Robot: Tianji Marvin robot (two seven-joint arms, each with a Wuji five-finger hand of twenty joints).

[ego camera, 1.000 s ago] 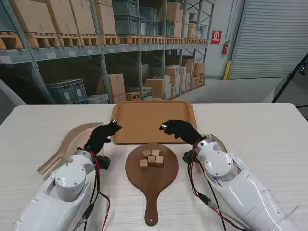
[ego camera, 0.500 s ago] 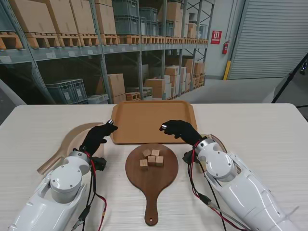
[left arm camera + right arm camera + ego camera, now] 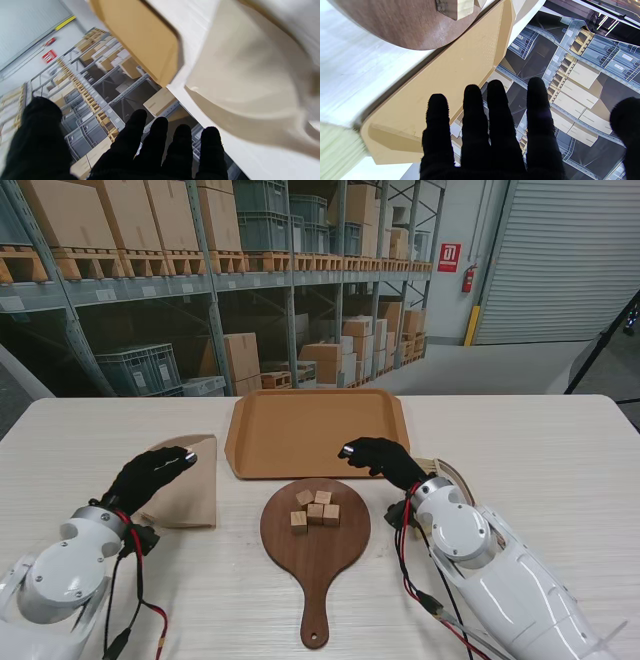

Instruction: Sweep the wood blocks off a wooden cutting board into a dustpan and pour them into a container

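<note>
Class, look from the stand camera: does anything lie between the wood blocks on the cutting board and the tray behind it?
Nothing visible does. The wood blocks sit on the cutting board, and the tray lies directly beyond its far edge. The right hand hovers to the right, over the tray's near corner, off the straight path.

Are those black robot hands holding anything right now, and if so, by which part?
Nothing is held. The left robot hand hovers with fingers spread over the dustpan; the right robot hand is open near the tray.
</note>
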